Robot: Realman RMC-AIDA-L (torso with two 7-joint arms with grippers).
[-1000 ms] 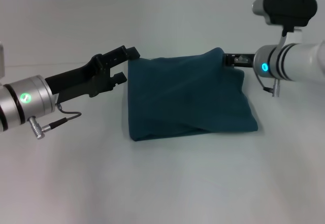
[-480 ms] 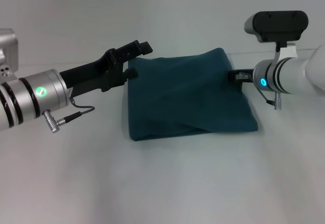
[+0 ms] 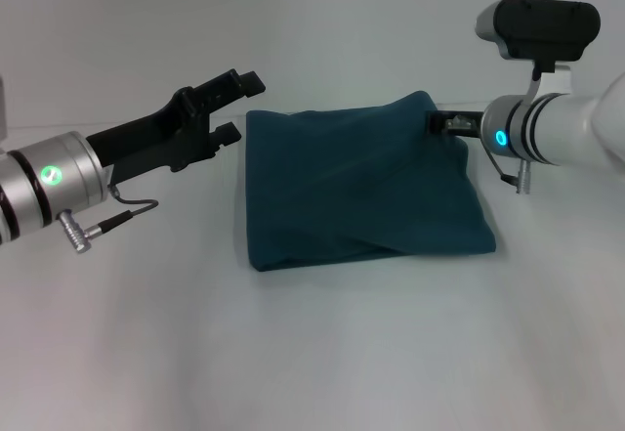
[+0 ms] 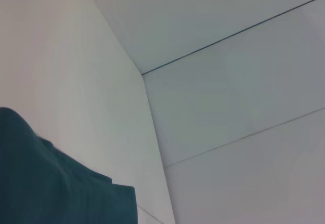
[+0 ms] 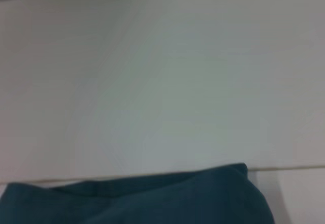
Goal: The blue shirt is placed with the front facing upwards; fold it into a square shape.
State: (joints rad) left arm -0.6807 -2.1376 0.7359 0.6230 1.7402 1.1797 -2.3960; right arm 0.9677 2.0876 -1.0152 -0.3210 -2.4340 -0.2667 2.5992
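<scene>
Head view: left pincer agape beside blue shirt.

Under my view: plain white table, matte, no marks, soft shadows only. Across it runs a faint horizontal line. My left wrist camera shows pale wall panels split by thin dark seams, running diagonally across the shot. My right wrist camera shows mostly blank white tabletop, with a wall seam near one corner.
</scene>
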